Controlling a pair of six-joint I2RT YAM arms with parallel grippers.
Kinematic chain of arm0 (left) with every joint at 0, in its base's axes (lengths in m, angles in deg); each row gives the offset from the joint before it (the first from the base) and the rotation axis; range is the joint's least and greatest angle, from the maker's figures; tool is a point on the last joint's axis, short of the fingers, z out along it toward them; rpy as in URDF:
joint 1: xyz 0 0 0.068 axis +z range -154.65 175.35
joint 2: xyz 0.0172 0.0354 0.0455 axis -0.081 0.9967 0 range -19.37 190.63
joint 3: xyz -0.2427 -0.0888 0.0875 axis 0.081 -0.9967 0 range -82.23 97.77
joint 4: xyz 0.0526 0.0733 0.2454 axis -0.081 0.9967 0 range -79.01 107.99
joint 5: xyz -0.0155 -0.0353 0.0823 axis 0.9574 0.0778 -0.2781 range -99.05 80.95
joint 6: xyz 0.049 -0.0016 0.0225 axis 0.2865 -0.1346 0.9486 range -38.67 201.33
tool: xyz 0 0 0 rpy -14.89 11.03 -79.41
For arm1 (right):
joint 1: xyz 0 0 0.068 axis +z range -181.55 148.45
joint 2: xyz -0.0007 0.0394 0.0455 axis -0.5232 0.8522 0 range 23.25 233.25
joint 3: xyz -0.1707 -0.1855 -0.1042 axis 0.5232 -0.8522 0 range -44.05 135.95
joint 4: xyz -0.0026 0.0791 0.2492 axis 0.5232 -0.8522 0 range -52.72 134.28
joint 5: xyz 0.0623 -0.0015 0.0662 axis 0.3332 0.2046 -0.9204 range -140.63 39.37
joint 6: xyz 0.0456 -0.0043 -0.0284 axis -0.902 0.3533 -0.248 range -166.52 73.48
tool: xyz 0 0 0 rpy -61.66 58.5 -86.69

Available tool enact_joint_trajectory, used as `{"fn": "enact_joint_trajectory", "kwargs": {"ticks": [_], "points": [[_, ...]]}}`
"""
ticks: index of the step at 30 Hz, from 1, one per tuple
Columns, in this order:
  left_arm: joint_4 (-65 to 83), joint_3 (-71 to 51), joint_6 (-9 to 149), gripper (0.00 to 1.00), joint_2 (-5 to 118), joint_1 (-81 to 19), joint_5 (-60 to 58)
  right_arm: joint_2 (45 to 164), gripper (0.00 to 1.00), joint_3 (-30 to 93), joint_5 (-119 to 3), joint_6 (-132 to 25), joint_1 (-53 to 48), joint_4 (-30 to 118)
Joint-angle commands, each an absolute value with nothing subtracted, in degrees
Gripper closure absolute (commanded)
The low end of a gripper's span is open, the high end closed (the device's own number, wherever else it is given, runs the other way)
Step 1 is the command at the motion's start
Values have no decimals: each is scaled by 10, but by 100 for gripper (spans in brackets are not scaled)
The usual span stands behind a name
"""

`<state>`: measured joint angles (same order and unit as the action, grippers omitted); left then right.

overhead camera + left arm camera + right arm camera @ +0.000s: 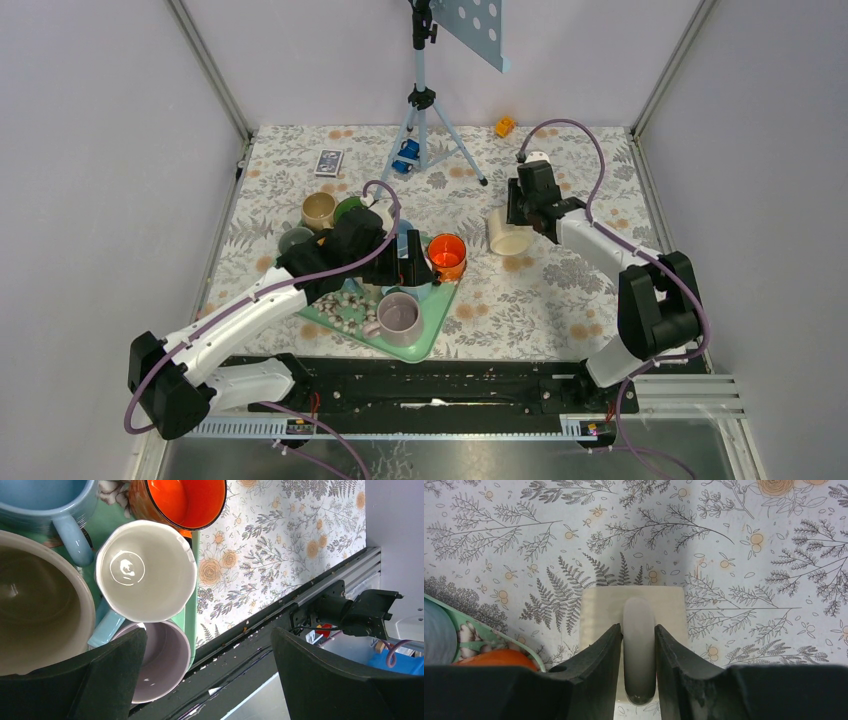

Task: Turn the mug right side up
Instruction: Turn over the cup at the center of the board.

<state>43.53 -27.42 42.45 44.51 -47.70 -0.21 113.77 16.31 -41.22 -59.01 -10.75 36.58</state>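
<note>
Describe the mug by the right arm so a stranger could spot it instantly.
Find the crowded green tray on the floral table. Just right of it, by itself, is the cream mug. It is the only mug on that side, its handle between the fingers of the right gripper.

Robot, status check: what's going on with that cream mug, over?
Left gripper open over tray. Right gripper straddles handle of cream mug, grip unclear. Mug on tablecloth, clear of tray.
</note>
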Motion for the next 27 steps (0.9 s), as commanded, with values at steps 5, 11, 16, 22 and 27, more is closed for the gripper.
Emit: {"fn": "enact_joint_trajectory", "kwargs": {"ticks": [5,11,16,22,27], "points": [[407,-272,426,1,444,-473,11,1140,62,205,-425,-582,-101,281],[407,-271,427,1,445,-473,15,1147,63,232,-432,-571,-102,240],[406,-272,427,1,444,-471,19,1155,64,254,-440,-564,-101,215],[404,-271,422,1,445,-467,31,1153,80,253,-445,-560,-101,207],[402,-265,419,1,448,-464,39,1136,100,237,-434,-566,-101,235]]}}
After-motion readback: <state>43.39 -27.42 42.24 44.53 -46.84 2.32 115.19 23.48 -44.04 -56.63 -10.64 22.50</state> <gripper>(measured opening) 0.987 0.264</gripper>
